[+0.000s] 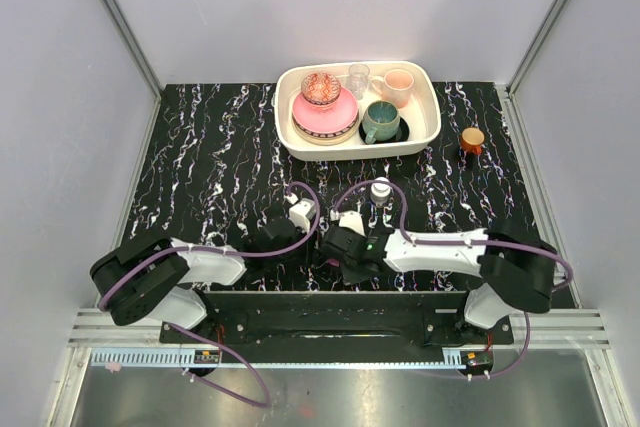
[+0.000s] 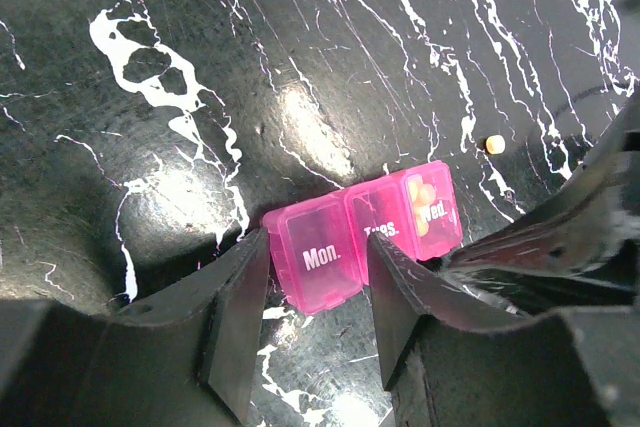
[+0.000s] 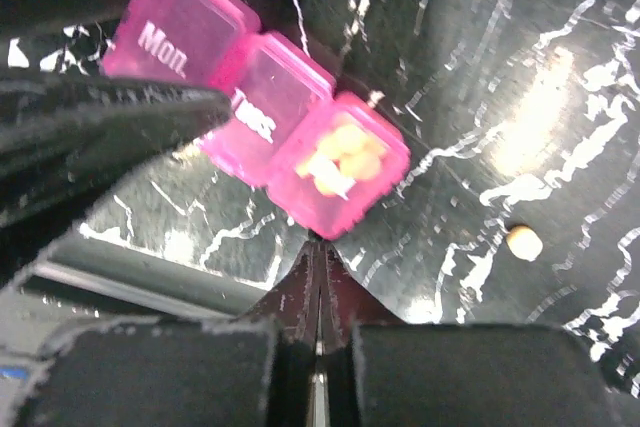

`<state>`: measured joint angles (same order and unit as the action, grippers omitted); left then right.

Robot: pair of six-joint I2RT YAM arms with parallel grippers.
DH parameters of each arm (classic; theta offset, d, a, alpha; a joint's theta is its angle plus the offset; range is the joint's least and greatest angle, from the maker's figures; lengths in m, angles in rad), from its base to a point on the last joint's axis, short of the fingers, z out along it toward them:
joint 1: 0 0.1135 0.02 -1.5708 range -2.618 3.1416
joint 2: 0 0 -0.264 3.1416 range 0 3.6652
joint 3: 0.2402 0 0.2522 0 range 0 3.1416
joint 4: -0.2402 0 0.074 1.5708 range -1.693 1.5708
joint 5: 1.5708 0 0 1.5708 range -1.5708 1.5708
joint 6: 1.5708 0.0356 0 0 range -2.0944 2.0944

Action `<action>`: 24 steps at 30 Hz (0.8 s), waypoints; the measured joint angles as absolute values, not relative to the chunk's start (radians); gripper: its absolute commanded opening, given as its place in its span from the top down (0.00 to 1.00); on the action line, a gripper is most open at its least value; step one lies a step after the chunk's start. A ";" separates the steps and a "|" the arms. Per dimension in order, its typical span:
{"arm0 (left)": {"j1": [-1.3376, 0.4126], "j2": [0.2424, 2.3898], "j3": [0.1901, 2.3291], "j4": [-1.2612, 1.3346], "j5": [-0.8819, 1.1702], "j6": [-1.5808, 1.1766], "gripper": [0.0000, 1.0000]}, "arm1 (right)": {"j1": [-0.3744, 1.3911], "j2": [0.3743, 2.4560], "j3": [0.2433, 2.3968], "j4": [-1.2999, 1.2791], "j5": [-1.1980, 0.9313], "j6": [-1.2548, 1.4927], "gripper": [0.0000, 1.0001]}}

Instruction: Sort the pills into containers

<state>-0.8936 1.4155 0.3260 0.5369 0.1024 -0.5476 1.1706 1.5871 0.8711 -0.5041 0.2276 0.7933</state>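
Observation:
The magenta pill box (image 2: 330,252) lies flat on the black marbled table, lids marked Mon., Tues. and Wed. Several yellowish pills (image 3: 345,152) show through the Wed. lid. The other two compartments look empty. One loose pill (image 2: 494,144) lies on the table to the right of the box, also in the right wrist view (image 3: 524,242). My left gripper (image 2: 312,282) is open, its fingers straddling the Mon. end, one tip over the Tues. lid. My right gripper (image 3: 318,247) is shut and empty, its tip at the Wed. compartment's near edge.
A cream tray (image 1: 432,132) of crockery stands at the back. A small brown orange-lidded jar (image 1: 472,139) sits to its right. A white bottle (image 1: 381,190) stands just behind the grippers. The table's near edge runs close below the box in the right wrist view.

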 measured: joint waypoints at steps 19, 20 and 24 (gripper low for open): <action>-0.903 1.294 0.311 0.393 0.094 -0.521 0.43 | 1.111 1.171 0.847 -0.577 0.341 0.753 0.65; -0.903 1.268 0.311 0.371 0.090 -0.517 0.43 | 1.097 1.166 0.842 -0.579 0.341 0.753 0.64; -0.903 1.153 0.312 0.313 0.068 -0.501 0.38 | 1.034 1.128 0.824 -0.596 0.340 0.752 0.62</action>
